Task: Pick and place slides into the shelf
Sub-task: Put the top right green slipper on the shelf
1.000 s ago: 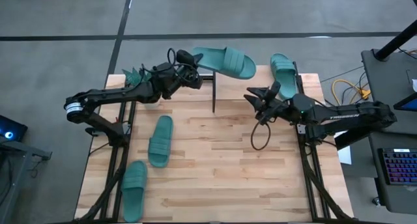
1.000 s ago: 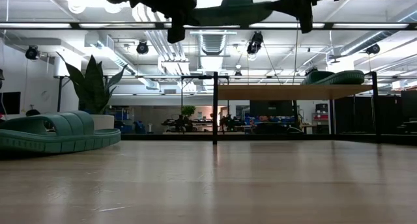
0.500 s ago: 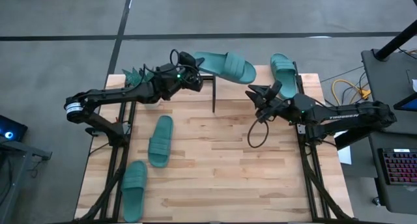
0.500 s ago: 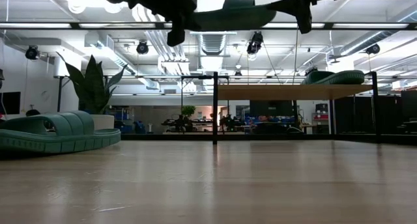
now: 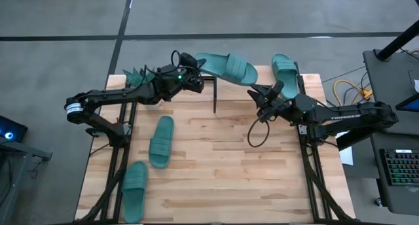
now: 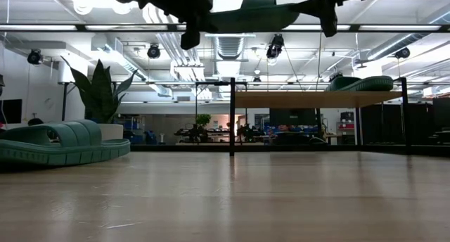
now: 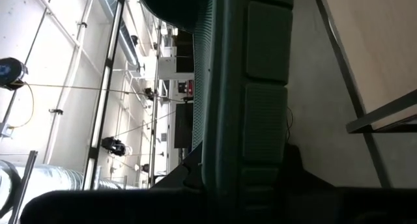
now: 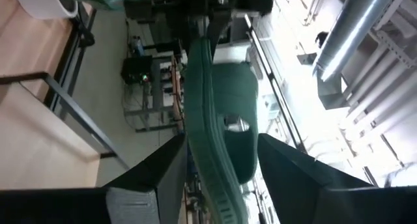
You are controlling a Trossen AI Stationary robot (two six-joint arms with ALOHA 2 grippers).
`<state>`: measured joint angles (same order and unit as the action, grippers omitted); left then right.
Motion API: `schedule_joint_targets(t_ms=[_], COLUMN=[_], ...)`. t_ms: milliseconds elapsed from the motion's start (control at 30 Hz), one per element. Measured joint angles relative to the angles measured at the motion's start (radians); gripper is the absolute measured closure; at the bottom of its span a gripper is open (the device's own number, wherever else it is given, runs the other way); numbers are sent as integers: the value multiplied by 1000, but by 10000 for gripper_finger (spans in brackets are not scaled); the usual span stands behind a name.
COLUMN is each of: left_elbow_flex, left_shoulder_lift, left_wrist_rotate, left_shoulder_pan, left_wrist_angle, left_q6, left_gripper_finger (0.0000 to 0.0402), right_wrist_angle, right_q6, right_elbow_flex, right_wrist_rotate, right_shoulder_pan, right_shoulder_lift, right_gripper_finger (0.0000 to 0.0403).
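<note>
My left gripper [image 5: 194,69] is shut on one teal slide [image 5: 228,65] and holds it in the air over the shelf's [image 6: 316,99] left end, by the shelf's black post [image 5: 215,94]. My right gripper [image 5: 256,93] is open just short of that slide's free end. In the right wrist view its fingers [image 8: 150,182] stand on either side of the slide [image 8: 218,113] with gaps showing. A second slide [image 5: 285,68] lies sole-down on the shelf top. Two more slides [image 5: 160,141] [image 5: 134,183] lie on the table's left half. My left gripper holds the slide by the sole's end [image 5: 200,59] nearest the table's left. It is pinched between the two fingers, whose tips are hidden under the sole [image 7: 260,87] in the left wrist view. The fingers come level from the left, along the slide. The slide is lifted clear and tipped partly on edge.
A spiky green plant [image 5: 137,74] in a pot stands at the table's far left corner, just behind my left arm. A loose cable loop [image 5: 256,135] hangs under my right arm. The near and middle tabletop [image 5: 222,173] lies bare wood.
The held slide has tipped a little about its length in my left gripper and drifted slightly toward the near edge, staying in the air by the shelf's left post. My right gripper stays open beside the slide's free end.
</note>
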<state>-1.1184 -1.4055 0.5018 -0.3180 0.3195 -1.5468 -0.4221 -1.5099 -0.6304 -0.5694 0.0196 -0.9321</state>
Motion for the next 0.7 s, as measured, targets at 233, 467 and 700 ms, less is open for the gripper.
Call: schedule_joint_targets(t_ms=[233, 467, 700], left_elbow_flex=[9, 12, 12], left_shoulder_lift=[0, 0, 0], left_wrist_rotate=[-6, -2, -4], left_shoulder_pan=[27, 42, 45], left_wrist_angle=[0, 1, 1], left_q6=[0, 0, -1], left_gripper_finger=[352, 352, 352], right_wrist_angle=[2, 3, 6], right_q6=[5, 6, 7], right_elbow_flex=[0, 0, 0], right_wrist_rotate=[-35, -35, -35], right_shoulder_pan=[0, 0, 0], right_shoulder_lift=[0, 0, 0], right_gripper_finger=[225, 225, 227])
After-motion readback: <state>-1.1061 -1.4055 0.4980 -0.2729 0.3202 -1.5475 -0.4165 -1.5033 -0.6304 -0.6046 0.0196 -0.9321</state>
